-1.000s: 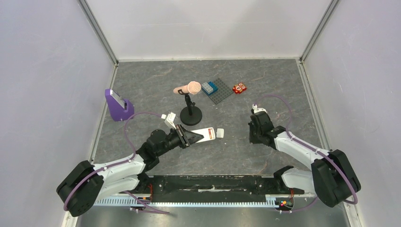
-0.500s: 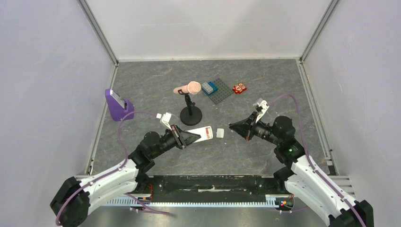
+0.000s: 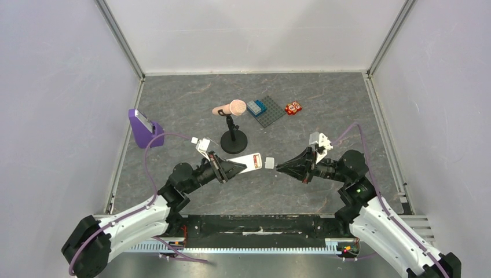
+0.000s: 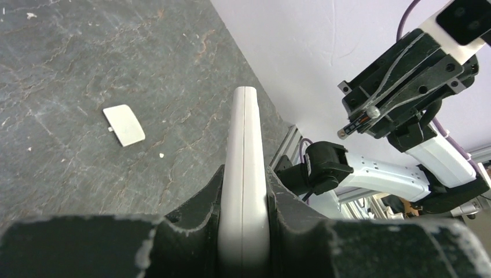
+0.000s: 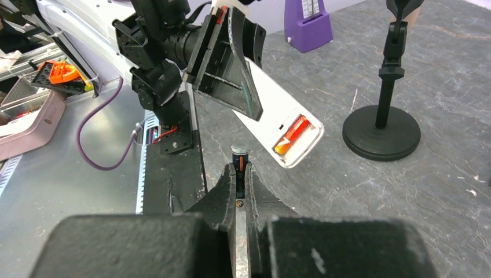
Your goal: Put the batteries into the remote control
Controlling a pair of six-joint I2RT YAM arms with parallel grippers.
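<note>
Left jaws gripping remote control [image 3: 250, 163] — long axis rightward | right jaws gripping black battery [image 5: 239, 152] — pointing leftward

Light's bright and even, coming from overhead, so shadows on the table [image 3: 191, 110] stay soft. In both wrist views my own fingers [image 5: 217, 200] go blurry up close, while farther stuff looks pretty sharp.

Overhead, two close wrist views (remote control [image 3: 252, 163] common)
</note>
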